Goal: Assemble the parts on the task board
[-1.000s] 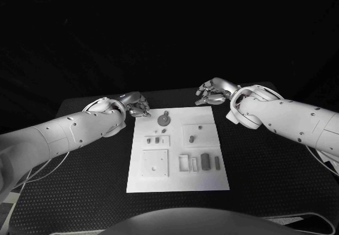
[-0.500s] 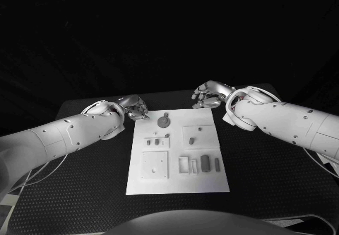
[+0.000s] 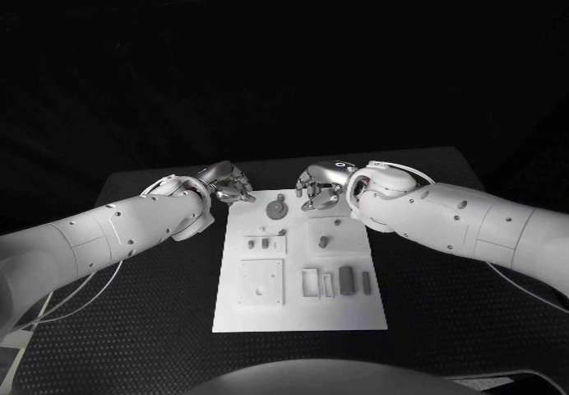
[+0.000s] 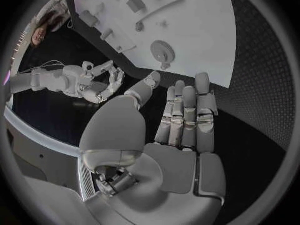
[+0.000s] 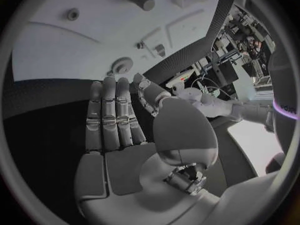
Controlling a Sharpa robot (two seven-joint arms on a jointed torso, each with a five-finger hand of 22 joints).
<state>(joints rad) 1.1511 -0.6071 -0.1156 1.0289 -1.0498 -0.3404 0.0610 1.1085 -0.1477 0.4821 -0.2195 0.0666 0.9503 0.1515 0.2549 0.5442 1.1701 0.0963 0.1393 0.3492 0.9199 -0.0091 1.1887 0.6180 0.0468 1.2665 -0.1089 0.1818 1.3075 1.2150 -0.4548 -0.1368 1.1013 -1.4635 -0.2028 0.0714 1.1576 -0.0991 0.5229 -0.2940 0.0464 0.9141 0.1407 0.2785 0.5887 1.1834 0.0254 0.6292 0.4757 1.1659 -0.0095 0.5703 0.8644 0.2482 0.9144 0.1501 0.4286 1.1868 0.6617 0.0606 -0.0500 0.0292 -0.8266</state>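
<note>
Round disc part (image 3: pixel 275 208) lies at the far end of the task board (image 3: pixel 300 317), between both hands. Right hand (image 3: pixel 318 186) hovers just beside it, apparently nearer; left hand (image 3: pixel 228 183) flanks the board edge. Fingers partly curled, holding nothing

Task board (image 3: pixel 297 313): far right corner hidden under right hand (image 3: pixel 318 188) in head view; far left corner partly covered by left hand (image 3: pixel 228 184). Small parts (image 3: pixel 262 241) mid-board too small to tell shape or whether seated or loose. Left wrist view: board (image 4: pixel 200 45) cut off by circle's rim. Right wrist view: board (image 5: pixel 75 45) also cut at rim, its near edge hidden behind the fingers (image 5: pixel 109 110)
</note>
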